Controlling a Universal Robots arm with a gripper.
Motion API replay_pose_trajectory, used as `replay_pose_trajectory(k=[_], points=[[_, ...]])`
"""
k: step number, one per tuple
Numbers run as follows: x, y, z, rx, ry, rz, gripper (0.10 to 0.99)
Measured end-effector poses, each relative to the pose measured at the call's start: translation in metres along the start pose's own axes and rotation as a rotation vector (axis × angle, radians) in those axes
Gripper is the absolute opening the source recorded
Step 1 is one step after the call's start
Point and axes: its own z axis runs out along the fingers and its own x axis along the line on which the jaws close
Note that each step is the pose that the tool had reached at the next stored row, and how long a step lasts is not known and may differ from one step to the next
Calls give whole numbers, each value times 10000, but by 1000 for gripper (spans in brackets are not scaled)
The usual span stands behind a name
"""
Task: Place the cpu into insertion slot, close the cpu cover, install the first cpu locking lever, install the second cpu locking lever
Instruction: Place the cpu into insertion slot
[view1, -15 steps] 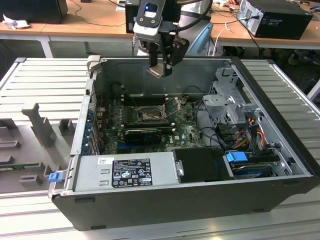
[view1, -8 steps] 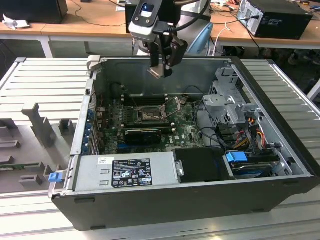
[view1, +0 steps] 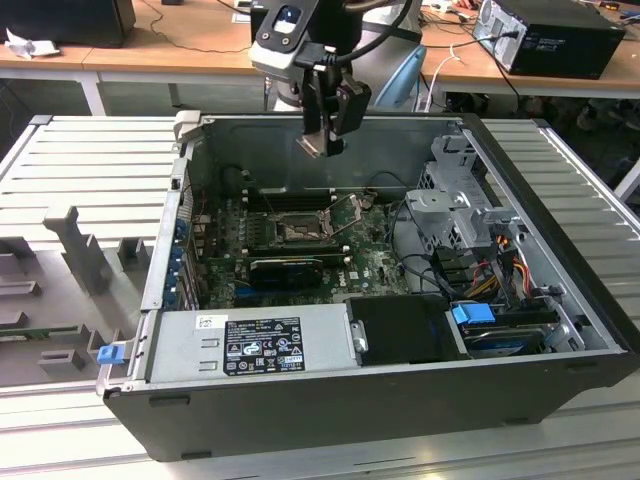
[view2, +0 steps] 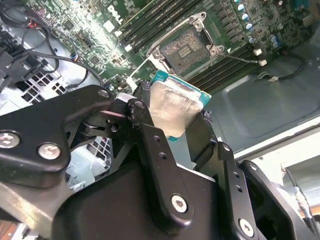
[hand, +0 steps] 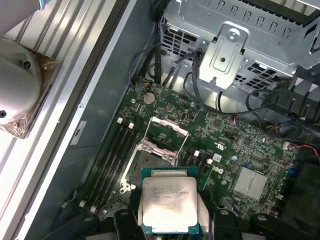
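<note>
The gripper (view2: 174, 120) is closed on the cpu (view2: 176, 102), pinching its edges between two fingers. The silvery top faces both wrist views, and the fingers hide its sides. The chip hangs above the open computer case (view1: 400, 400), over the insertion slot (view2: 186, 47), and covers part of that slot in the first wrist view. The cpu cover (hand: 168, 131) stands raised beside the slot. In the exterior view the chip is hard to make out.
</note>
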Motion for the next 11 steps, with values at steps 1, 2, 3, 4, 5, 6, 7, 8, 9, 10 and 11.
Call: replay_pose_trajectory(k=[1,2,3,4,5,6,7,8,9,10,11], points=[[0,0,1,-3,-14,155,529],[0,0,1,-4,-22,239,529],[0,0,1,-6,-29,317,529],[0,0,2,-8,-37,403,529],[0,0,2,-9,-43,482,529],[0,0,3,-11,-53,591,529],[0,0,3,-12,-61,676,529],[0,0,3,-14,-70,769,529],[0,0,4,-17,-79,879,529],[0,0,5,-19,-87,985,529],[0,-1,6,-23,-102,1150,529]])
